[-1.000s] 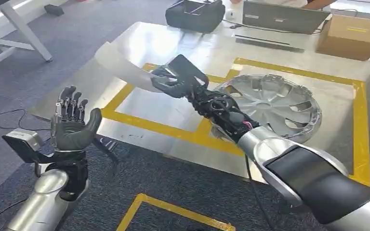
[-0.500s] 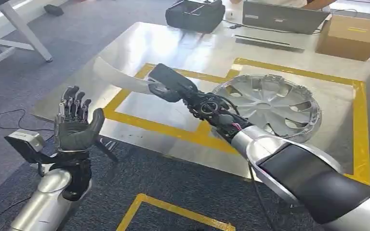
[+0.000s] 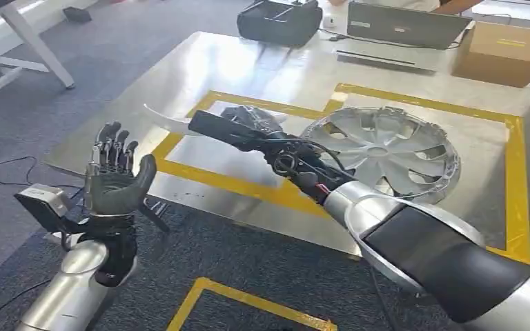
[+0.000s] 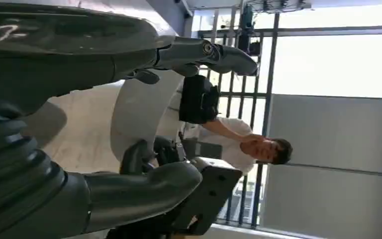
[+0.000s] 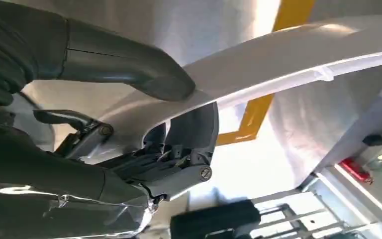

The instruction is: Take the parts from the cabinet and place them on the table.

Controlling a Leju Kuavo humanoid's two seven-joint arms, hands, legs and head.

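Note:
My right hand (image 3: 245, 127) reaches over the metal table (image 3: 262, 69) and grips a long curved white plastic part (image 3: 162, 118), held low above the yellow-taped area. The right wrist view shows the thumb (image 5: 129, 62) pressed on top of that white part (image 5: 298, 55) and the darker fingers curled under it. My left hand (image 3: 114, 179) is raised off the table's near-left edge, palm up, fingers apart, holding nothing. In the left wrist view the left hand (image 4: 79, 149) frames the white part (image 4: 139, 109) beyond it. A silver wheel cover (image 3: 386, 148) lies on the table to the right.
A black case (image 3: 279, 21), a laptop (image 3: 404, 27) and a cardboard box (image 3: 504, 48) stand along the table's far edge. A person (image 4: 248, 144) sits behind the table. Yellow tape (image 3: 221, 183) marks a rectangle on the tabletop. White table legs (image 3: 27, 41) stand at far left.
My right hand has lowered and rolled over, so the white part now is turned on edge. My left hand has risen slightly and shifted a little right.

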